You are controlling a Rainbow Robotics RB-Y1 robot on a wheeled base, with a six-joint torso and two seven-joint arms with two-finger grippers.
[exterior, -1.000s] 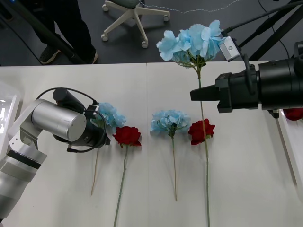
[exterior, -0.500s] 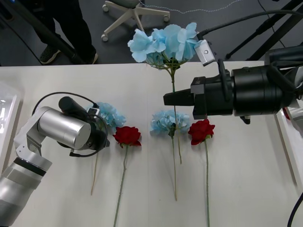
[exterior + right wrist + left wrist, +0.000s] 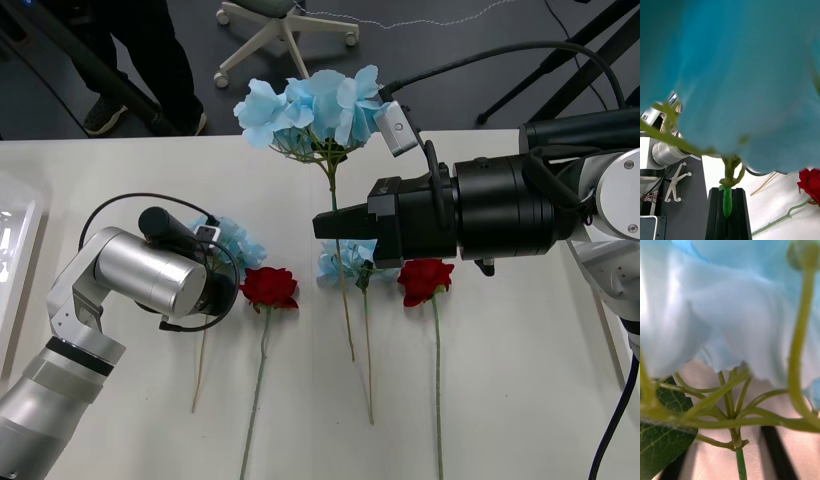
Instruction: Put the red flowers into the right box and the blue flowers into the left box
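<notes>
**Sorting in progress:** The RB-Y1's right gripper (image 3: 325, 224) holds the raised blue flower (image 3: 310, 103) upright above the middle of the table (image 3: 520, 400). Its black fingers (image 3: 717, 213) are clenched on the green stem (image 3: 727, 202) just below the head, and the stem's lower end hangs free over the flowers lying beneath.

On the left, the left gripper (image 3: 726, 463) is down over the left blue flower (image 3: 238, 243), which lies flat on the table. Its fingers are spread on either side of that flower's thin stalk (image 3: 740, 461) and are not closed on it.

Just right of that bloom lies the left red rose (image 3: 268, 287). Farther right are the middle blue flower (image 3: 350, 262), partly under the right gripper, and the right red rose (image 3: 425, 278). The left box (image 3: 14, 240) sits at the table's left edge, well apart from the raised flower.

The step in hand looks like closing the left gripper on the left blue flower to take it to that box. Doing it well likely means:

- a firm pinch on the stem;
- enough height for the dangling stem to clear the other flowers below;
- a path that avoids the right arm, which holds the raised flower;
- letting go only once the head is over the box.
</notes>
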